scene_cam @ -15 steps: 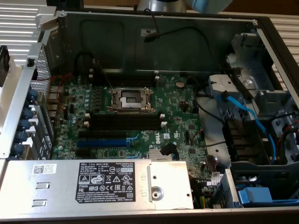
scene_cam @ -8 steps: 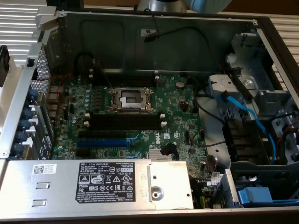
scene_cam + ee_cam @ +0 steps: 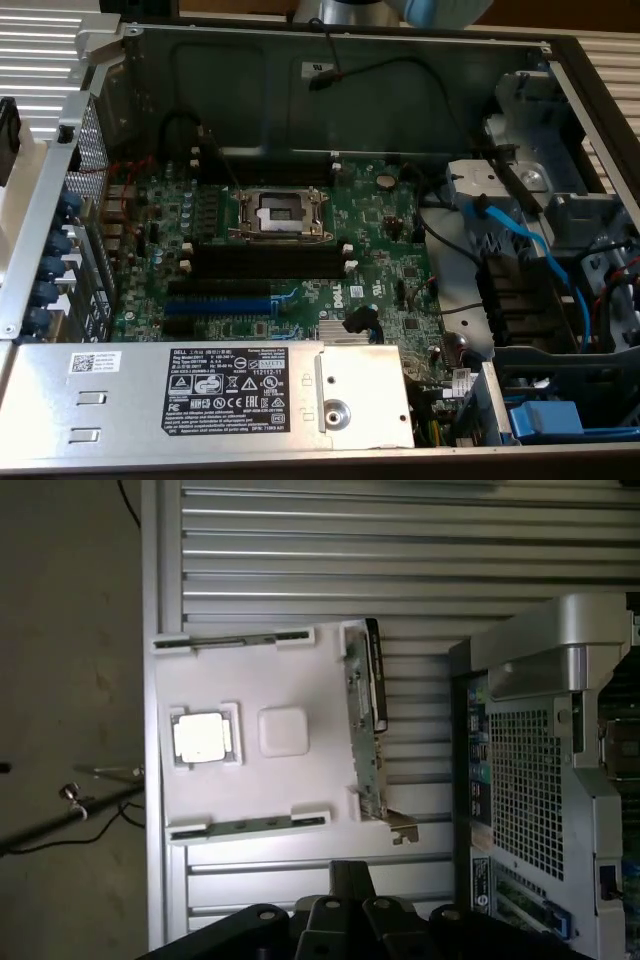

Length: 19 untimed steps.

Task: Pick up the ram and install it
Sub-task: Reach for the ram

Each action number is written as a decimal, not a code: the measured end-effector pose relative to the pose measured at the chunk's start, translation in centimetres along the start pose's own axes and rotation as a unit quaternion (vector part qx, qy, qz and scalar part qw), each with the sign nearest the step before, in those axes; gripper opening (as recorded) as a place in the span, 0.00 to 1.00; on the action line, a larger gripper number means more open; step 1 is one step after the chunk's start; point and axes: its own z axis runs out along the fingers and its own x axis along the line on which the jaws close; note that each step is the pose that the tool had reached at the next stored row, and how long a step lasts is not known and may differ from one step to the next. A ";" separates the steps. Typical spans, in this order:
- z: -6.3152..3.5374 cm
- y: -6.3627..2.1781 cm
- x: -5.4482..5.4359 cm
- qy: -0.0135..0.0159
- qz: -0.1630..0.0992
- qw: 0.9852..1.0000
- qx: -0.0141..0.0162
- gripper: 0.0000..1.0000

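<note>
The tool [image 3: 350, 875], pressed together, hangs near the ram [image 3: 376, 675], likely light, stiff and breakable, best pinched across its flat sides.

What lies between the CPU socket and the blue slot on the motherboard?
Between the CPU socket and the blue slot lie empty black memory slots, in the exterior view.

Open computer case [image 3: 340, 60], green motherboard [image 3: 380, 230] on its floor, bare CPU socket [image 3: 280, 213] mid-board, labelled power supply [image 3: 130, 400] along one case edge, white tray [image 3: 250, 680] on the slatted worktop [image 3: 320, 540], processor chip [image 3: 204, 737] in it
</note>
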 end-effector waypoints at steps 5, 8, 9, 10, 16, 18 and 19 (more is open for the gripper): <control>-0.06 0.42 0.7 0.029 0.000 1.000 0.001 0.10; -0.13 0.83 1.4 0.041 0.001 0.999 0.002 0.10; -0.15 0.97 1.7 0.042 0.001 0.999 0.002 0.10; -0.17 1.09 2.1 0.043 0.001 0.999 0.002 0.10; -0.40 1.30 4.6 0.045 0.001 0.999 0.002 0.10; -0.43 1.29 4.9 0.045 0.001 0.999 0.002 0.10; -0.42 1.29 4.9 0.045 0.001 0.999 0.002 0.10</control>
